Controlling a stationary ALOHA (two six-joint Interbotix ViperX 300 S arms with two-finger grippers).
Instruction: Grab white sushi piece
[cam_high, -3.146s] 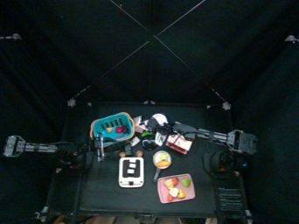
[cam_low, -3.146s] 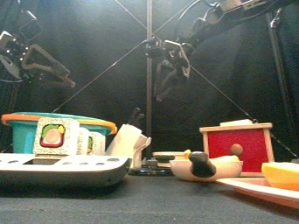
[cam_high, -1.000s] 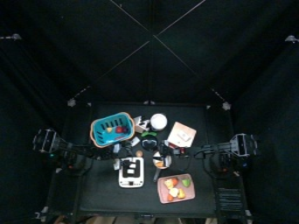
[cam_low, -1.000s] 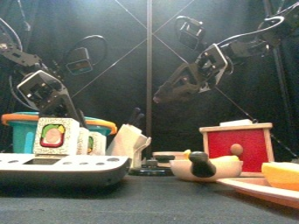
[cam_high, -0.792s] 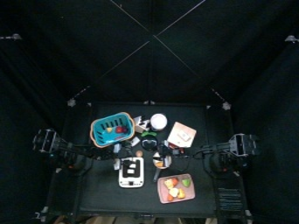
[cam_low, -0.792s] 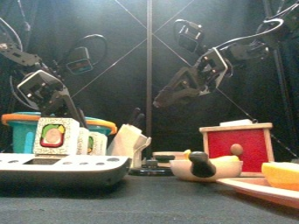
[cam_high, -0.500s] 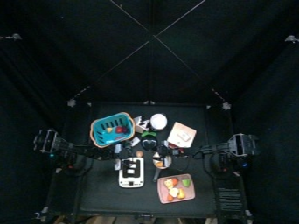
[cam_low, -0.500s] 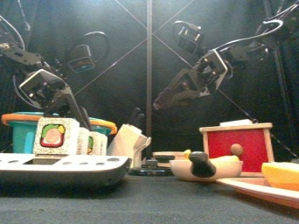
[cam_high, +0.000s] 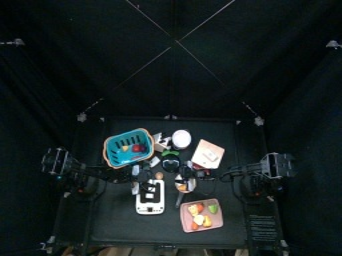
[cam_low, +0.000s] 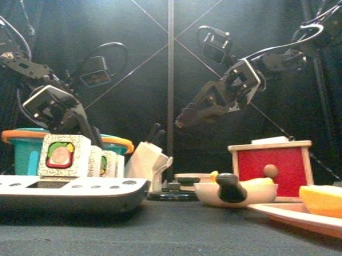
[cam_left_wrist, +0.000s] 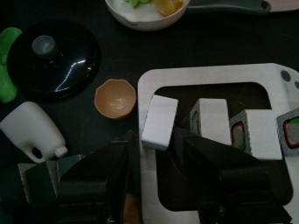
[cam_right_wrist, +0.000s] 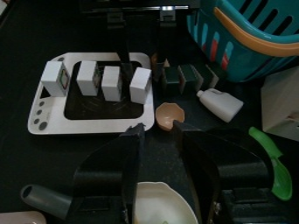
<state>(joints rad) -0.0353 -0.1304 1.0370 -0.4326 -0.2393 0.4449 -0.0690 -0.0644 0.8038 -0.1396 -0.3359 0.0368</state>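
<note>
Nearest to us on the black table (cam_high: 118, 212), the white sushi tray (cam_low: 67, 193) sits at the front left, and a pink plate (cam_high: 201, 216) with orange fruit lies at the front right. On the tray stand several sushi pieces; the white sushi piece (cam_left_wrist: 159, 120) is at the end of the row, touching nothing but the tray, with the left gripper (cam_left_wrist: 149, 166) hovering just above it, jaws spread and empty. Beside the tray we see a small tan bowl (cam_left_wrist: 114, 98) and a white bottle (cam_left_wrist: 30, 129) lying on its side. Just behind the tray stands the teal basket (cam_low: 36, 146) with an orange rim; to the right, a knife block (cam_low: 230, 189) and a red-and-white box (cam_low: 270, 164). The right gripper (cam_right_wrist: 163, 171) hangs over the middle, jaws spread and empty, with a white bowl (cam_right_wrist: 162, 205) just under it. Black curtains (cam_high: 54, 70) close the pen on all sides.
</note>
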